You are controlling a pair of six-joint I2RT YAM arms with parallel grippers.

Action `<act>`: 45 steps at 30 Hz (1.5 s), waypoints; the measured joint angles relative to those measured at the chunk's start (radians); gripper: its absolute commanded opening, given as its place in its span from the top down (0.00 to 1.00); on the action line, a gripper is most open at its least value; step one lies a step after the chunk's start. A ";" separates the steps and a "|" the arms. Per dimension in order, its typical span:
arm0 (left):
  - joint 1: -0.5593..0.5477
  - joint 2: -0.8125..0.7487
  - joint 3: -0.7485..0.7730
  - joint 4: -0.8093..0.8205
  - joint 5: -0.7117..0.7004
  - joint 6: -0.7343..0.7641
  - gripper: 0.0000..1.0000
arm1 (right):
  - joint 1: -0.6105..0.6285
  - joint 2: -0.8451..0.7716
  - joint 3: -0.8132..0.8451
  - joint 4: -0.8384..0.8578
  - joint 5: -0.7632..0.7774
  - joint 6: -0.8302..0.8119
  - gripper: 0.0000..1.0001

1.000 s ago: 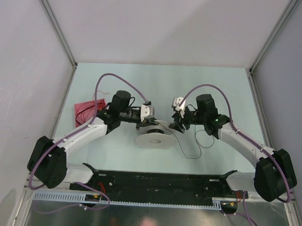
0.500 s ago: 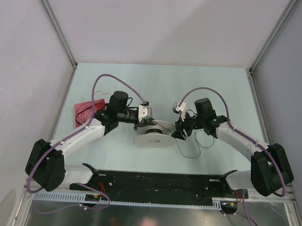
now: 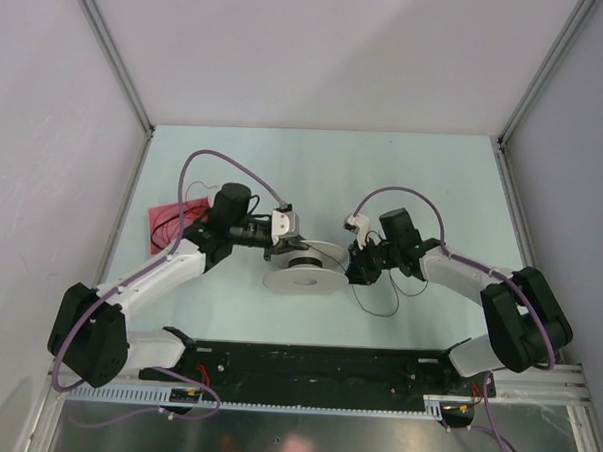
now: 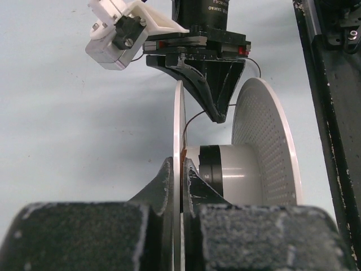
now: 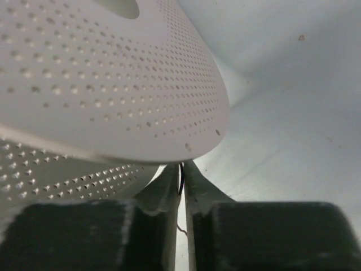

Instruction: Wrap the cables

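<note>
A pale grey spool (image 3: 305, 267) lies between the two arms. My left gripper (image 3: 281, 247) is shut on the edge of its thin flange (image 4: 179, 124), with the fingers (image 4: 164, 180) pressed to both faces. A black band sits on the hub (image 4: 240, 172). My right gripper (image 3: 358, 270) is at the spool's right rim, under the perforated flange (image 5: 113, 84). Its fingers are pinched on a thin dark cable (image 5: 181, 182). That cable (image 4: 194, 117) runs from the right fingertips to the left fingertips. Its slack (image 3: 383, 312) loops on the table to the right.
A red pouch (image 3: 167, 223) with more dark wire lies at the left, behind the left arm. A black rail (image 3: 305, 364) runs along the near edge between the arm bases. Grey walls (image 3: 109, 47) enclose the table on three sides.
My right gripper has moved down and left to the spool's rim and closed on the cable. The left arm and the spool have shifted slightly left.
</note>
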 measured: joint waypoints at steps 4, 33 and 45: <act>0.023 0.000 -0.002 -0.001 0.008 -0.002 1.00 | -0.006 0.002 0.000 0.016 0.006 0.026 1.00; 0.122 -0.042 -0.023 -0.009 -0.119 -0.287 1.00 | -0.111 -0.123 -0.004 0.014 0.092 -0.051 0.33; 0.130 -0.152 -0.023 -0.072 -0.237 -0.401 1.00 | -0.173 -0.262 -0.004 0.022 0.111 -0.077 0.01</act>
